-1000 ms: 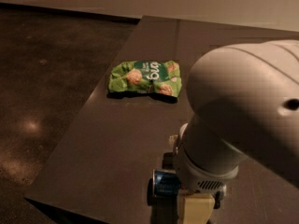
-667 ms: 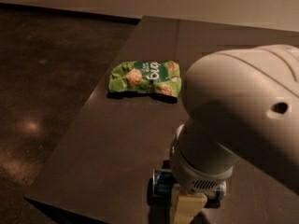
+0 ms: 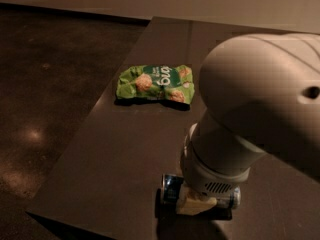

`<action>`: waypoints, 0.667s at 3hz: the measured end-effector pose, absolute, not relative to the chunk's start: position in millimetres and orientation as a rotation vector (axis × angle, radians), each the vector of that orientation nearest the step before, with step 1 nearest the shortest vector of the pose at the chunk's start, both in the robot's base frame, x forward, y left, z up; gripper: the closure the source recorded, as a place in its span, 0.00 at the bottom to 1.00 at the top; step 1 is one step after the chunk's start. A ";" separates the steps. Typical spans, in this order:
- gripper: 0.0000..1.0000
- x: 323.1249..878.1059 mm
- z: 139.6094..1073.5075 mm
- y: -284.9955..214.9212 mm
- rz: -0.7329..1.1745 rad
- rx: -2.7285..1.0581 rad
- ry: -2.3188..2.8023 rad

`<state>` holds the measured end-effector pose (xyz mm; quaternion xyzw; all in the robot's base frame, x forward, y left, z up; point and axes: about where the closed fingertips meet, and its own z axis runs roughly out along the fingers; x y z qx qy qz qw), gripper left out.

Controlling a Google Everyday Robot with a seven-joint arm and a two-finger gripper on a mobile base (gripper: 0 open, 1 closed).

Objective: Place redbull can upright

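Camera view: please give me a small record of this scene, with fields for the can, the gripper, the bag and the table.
can: slim blue and silver metal redbull can, lying on its side near the table's front edge
gripper: gripper, down at the can's middle, below the rounded white arm
bag: crinkled green snack bag, flat, farther back, apart from the can
table: dark flat table
task state: can not yet upright

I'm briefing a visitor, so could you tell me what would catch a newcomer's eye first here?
The bulky white arm fills the right of the view, its gripper low at the near edge of the table, over the redbull can lying on its side. A crumpled green snack bag lies farther back.
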<state>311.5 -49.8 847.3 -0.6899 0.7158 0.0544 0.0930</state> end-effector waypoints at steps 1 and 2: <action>0.93 322.4 865.6 -49.9 0.286 -1.997 2.106; 1.00 342.7 890.5 -50.9 0.453 -1.893 2.063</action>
